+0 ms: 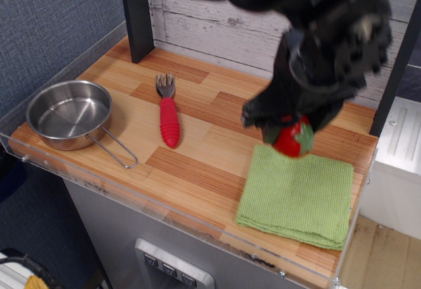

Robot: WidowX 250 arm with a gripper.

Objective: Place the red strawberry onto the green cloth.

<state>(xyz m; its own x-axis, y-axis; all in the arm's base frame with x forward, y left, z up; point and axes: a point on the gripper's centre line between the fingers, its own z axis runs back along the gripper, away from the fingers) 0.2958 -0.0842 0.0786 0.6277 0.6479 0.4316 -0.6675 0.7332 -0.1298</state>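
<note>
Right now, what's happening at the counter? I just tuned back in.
The gripper holds the red strawberry above the back edge of the green cloth, at the right of the wooden counter. The strawberry is not released yet; whether it touches the cloth cannot be told. On the left lie the red-handled fork and the steel pan, both apart from the arm.

Arm: black, motion-blurred, entering from upper frame, angled downward. Pincer [287, 131]: pointing down, jaws closed around the red strawberry [293, 139], suspended at the far edge of the green cloth [298, 195].
</note>
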